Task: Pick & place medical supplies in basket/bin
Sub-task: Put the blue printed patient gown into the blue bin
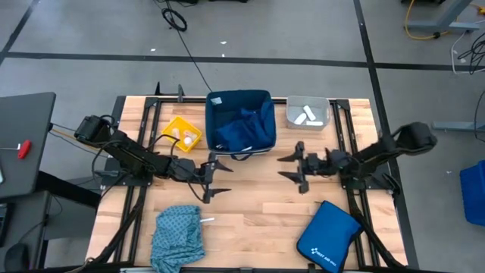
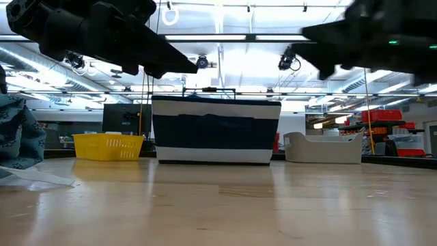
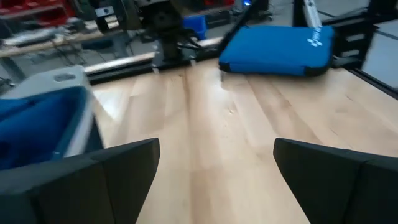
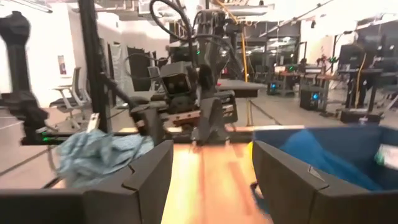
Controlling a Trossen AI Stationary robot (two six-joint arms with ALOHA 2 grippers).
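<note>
Wooden table (image 1: pixel 250 208): fills the centre and lower part of the high view; bears all items below.

Navy blue tub (image 1: pixel 239 121): upper centre of the high view, white label on its far rim; holds the dark blue cloth (image 1: pixel 244 127), bunched inside.

Teal patterned cloth (image 1: pixel 178 233): lower left of the high view, crumpled on the table, outside every tub. A small white packet (image 1: pixel 206 221) lies just beside its right edge.

Royal-blue zip pouch (image 1: pixel 329 236): lower right, flat on the table, white lettering up.

Yellow tub (image 1: pixel 183 133): just left of the navy tub; small pale items inside, too small to identify.

Pale grey tub (image 1: pixel 308 112): just right of the navy tub; three white oblong packets (image 1: pixel 307 117) inside.

Left gripper (image 1: pixel 218 179): left of centre, above bare table between the yellow tub and the teal cloth; fingers spread wide, nothing between them.

Right gripper (image 1: pixel 290 167): right of centre, near the navy tub's lower right corner; fingers parted with a clear gap, holding nothing.
</note>
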